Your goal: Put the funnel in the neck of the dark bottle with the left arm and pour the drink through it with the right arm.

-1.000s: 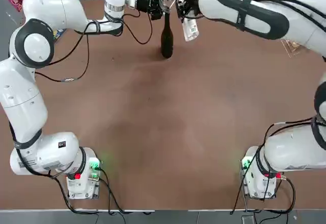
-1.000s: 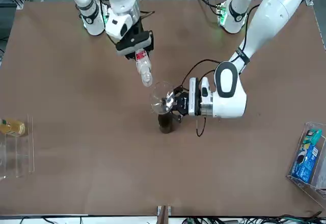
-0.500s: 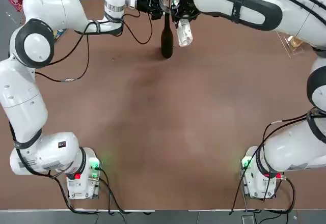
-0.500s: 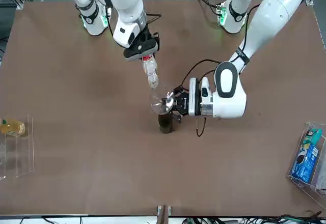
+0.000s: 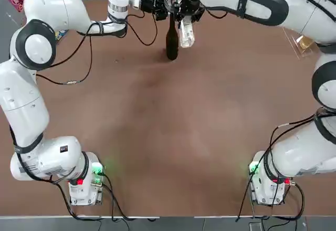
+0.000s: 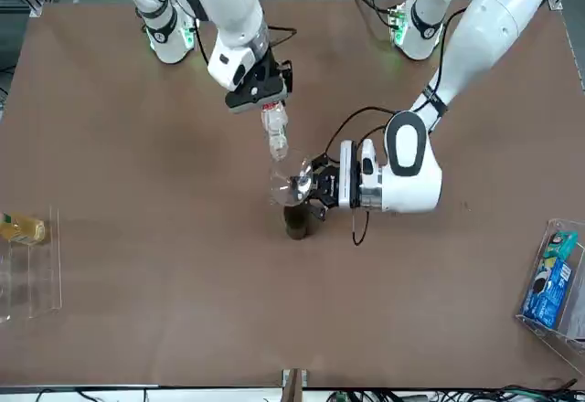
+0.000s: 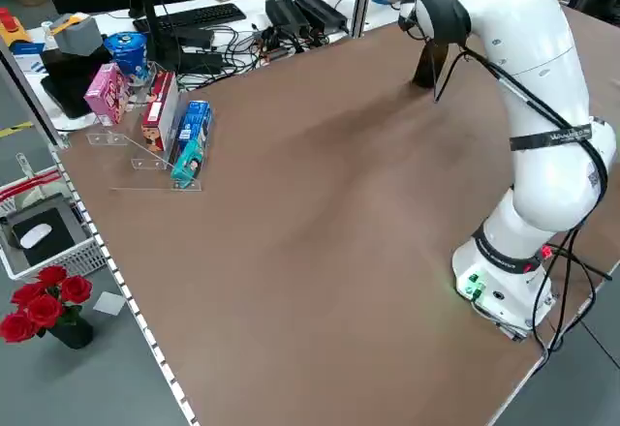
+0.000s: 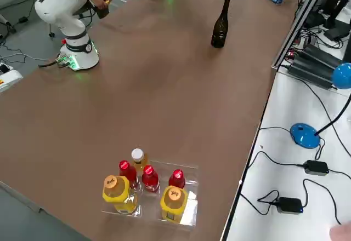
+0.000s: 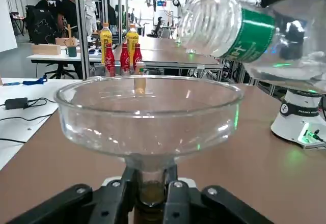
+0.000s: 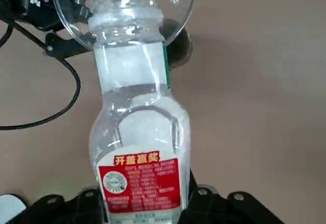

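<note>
Funnel step looks done: clear funnel sits in the neck of the dark bottle, centre of the front view, with the left gripper clamped on the funnel stem just above the neck. Pour step is at its start, judging by the pose: right gripper is closed on the base of the drink bottle, held nearly level, uncapped mouth right at the funnel rim. No stream visible yet; liquid sits in the bottle's lower body in the right wrist view. Left to do: tip further and empty it through.

View differences: left wrist view shows the funnel bowl empty and its stem pinched between the fingers, which the top view hides under the arms. Right wrist view shows the open mouth over the bowl and a red label. Right side view alone shows the whole dark bottle upright, plus a tray of red and yellow bottles lower centre.
</note>
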Robot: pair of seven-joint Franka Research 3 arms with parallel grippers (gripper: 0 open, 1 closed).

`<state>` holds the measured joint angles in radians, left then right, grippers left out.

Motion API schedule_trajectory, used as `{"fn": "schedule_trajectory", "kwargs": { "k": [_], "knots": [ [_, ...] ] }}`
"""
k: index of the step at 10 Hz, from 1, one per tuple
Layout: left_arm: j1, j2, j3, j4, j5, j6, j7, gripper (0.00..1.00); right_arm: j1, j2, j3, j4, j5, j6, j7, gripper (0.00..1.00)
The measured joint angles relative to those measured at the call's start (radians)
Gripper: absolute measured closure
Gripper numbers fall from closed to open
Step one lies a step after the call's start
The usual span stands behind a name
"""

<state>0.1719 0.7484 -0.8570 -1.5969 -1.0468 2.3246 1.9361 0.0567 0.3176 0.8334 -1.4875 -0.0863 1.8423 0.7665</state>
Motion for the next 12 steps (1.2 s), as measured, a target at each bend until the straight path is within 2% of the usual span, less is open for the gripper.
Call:
{"fn": "schedule_trajectory", "kwargs": {
  "k": [4,9,12],
  "knots": [
    [0.0,0.001,0.0,0.0,0.0,0.0,0.0,0.75,0.002,0.056,0.037,0.058,0.001,-0.035,0.08,0.48],
    [0.0,0.001,0.0,0.0,-0.001,0.0,0.0,0.75,0.002,0.062,0.041,0.103,0.061,-0.048,0.111,0.48],
    [0.0,0.001,0.0,0.0,-0.001,0.0,0.0,0.75,0.002,0.093,0.041,0.122,0.067,-0.047,0.148,0.48]
  ]
}}
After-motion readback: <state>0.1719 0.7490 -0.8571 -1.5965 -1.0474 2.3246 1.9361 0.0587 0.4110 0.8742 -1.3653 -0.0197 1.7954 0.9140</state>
